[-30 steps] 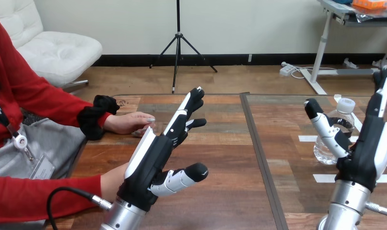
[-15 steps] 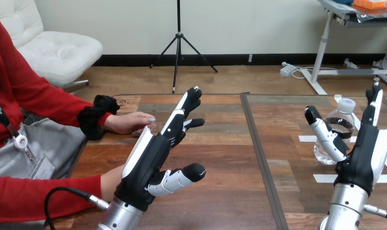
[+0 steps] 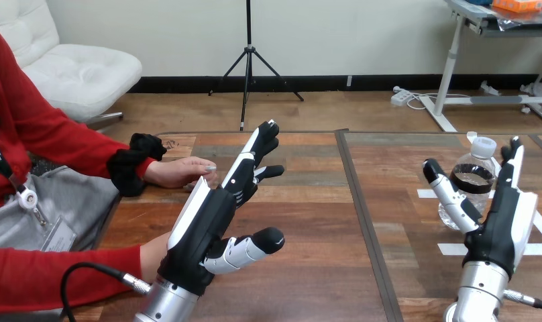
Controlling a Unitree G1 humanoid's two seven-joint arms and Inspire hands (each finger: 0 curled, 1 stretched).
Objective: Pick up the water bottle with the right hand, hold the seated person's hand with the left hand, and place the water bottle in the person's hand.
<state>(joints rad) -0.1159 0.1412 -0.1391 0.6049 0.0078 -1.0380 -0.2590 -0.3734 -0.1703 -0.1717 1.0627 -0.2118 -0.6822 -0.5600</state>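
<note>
- Two robot hands rise over the wooden table (image 3: 308, 201) in the head view, one at each side
- The left hand (image 3: 204, 228) reaches forward and up from the bottom edge, with its fingers straight and released and its thumb sticking out to the right, holding nothing
- The person's upper hand (image 3: 181, 171) lies on the table at the view's left, just beside the left hand's fingers; I cannot tell whether they touch
- The person's lower hand (image 3: 154, 255) shows just behind the left hand's wrist, mostly hidden by it
- The right hand (image 3: 498, 228) stands upright near the right edge, with its fingers straight and its thumb spread to the left, grasping nothing
- The water bottle (image 3: 475, 178) stands upright on the table just beyond the right hand, seen between its thumb and fingers; the thumb crosses in front of it, and I cannot tell whether they touch
- White tape strips (image 3: 454, 249) lie on the table by the bottle's foot
</note>
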